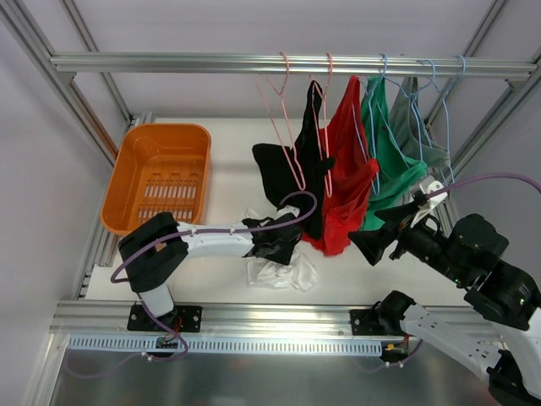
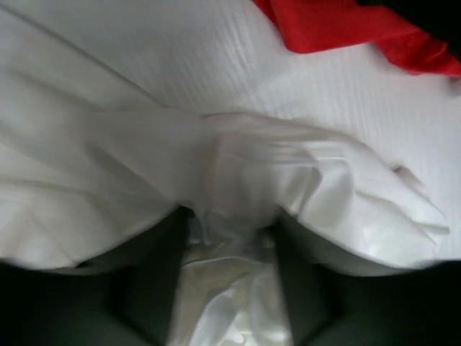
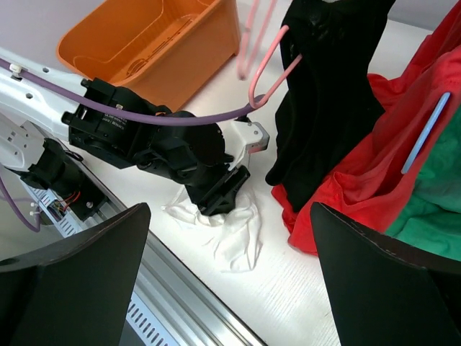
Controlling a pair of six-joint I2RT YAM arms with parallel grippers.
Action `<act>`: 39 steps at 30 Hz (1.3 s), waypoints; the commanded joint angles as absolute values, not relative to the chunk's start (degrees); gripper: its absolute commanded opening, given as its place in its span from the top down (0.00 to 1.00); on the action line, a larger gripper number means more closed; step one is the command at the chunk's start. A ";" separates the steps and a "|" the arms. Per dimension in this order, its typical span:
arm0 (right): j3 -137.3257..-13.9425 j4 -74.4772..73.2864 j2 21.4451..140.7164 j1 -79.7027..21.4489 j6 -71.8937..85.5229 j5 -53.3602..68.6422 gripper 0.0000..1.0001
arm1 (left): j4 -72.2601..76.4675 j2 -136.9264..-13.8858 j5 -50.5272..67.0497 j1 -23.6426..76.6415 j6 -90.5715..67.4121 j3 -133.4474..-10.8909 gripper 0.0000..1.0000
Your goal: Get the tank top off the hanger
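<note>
White top [image 1: 283, 272] loose on bench [image 1: 228, 169], 6 o'clock; left fingers [image 2: 148, 295] straddle it, grip unclear; right fingers [image 3: 79, 281] spread, empty. Next, likely: pinch firmly, lift.

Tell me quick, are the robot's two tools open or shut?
Left tool: jaws around the white cloth, grip cannot be told.
Right tool: open, holding nothing.

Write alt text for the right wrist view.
The left tool sits on a crumpled white garment lying on the table. Behind it are an orange basket and, to the right, a black garment on a pink hanger beside a red garment. The right tool's own fingers frame the foreground, spread wide.
</note>
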State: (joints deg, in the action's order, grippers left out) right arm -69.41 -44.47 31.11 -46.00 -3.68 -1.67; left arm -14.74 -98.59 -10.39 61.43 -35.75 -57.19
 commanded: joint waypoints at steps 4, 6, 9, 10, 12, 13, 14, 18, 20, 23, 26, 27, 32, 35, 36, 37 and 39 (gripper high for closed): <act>-69.08 -43.77 29.53 -45.97 -4.13 -2.46 0.00 | -13.80 -97.22 -11.07 63.11 -40.69 -52.30 0.93; -69.08 -43.77 29.62 -45.97 -4.39 -2.99 0.00 | -14.76 -92.32 -12.73 63.11 -41.13 -50.45 1.00; -68.64 -43.86 29.88 -45.97 -4.74 -3.86 0.01 | -21.23 -84.41 -18.34 63.11 -41.13 -50.62 1.00; -68.56 -43.77 29.97 -45.97 -4.83 -4.22 0.00 | -23.36 -82.55 -20.20 63.11 -40.70 -52.10 1.00; -68.29 -43.68 30.49 -45.88 -4.75 -5.01 0.01 | -27.84 -77.10 -23.62 63.02 -40.17 -54.22 1.00; -68.29 -43.51 30.67 -45.88 -4.83 -5.10 0.01 | -32.39 -75.69 -26.60 62.76 -39.73 -56.93 1.00; -68.20 -43.51 30.85 -45.97 -4.92 -5.18 0.01 | -34.78 -73.24 -27.76 62.58 -39.55 -58.43 1.00; -68.64 -43.24 31.64 -45.88 -5.01 -5.27 0.01 | -44.19 -68.39 -30.85 59.07 -39.82 -65.20 1.00; -68.91 -43.07 31.73 -45.97 -5.10 -5.27 0.01 | -47.44 -65.85 -31.46 55.57 -39.20 -68.19 1.00; -69.52 -42.89 31.90 -45.97 -5.18 -5.01 0.01 | -49.56 -63.99 -29.98 50.38 -36.31 -72.15 1.00; -70.13 -42.72 32.34 -45.97 -5.71 -4.75 0.00 | -50.88 -64.68 -31.20 43.87 -32.27 -77.24 1.00; -70.22 -42.71 32.52 -45.88 -5.80 -4.75 0.01 | -51.15 -65.38 -30.51 39.42 -31.30 -78.65 1.00; -71.01 -42.28 34.27 -45.88 -6.24 -4.75 0.01 | -51.15 -69.95 -23.22 24.28 -27.77 -86.65 1.00; -71.10 -42.19 35.15 -45.88 -6.42 -4.57 0.01 | -51.15 -72.85 -22.41 16.89 -28.30 -90.16 1.00; -71.19 -42.10 35.33 -45.97 -6.59 -4.66 0.01 | -51.15 -74.25 -21.19 14.87 -27.95 -91.83 1.00; -71.19 -42.19 35.51 -45.97 -6.68 -4.75 0.00 | -51.15 -76.96 -20.92 11.46 -27.95 -92.63 1.00; -71.28 -41.93 35.77 -45.97 -6.68 -5.10 0.01 | -51.15 -79.35 -20.31 8.45 -28.30 -94.21 0.97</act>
State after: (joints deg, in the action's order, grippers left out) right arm -69.21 -44.38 35.09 -46.00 -5.56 -4.25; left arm -50.22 -76.01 -22.92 12.69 -29.78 -90.98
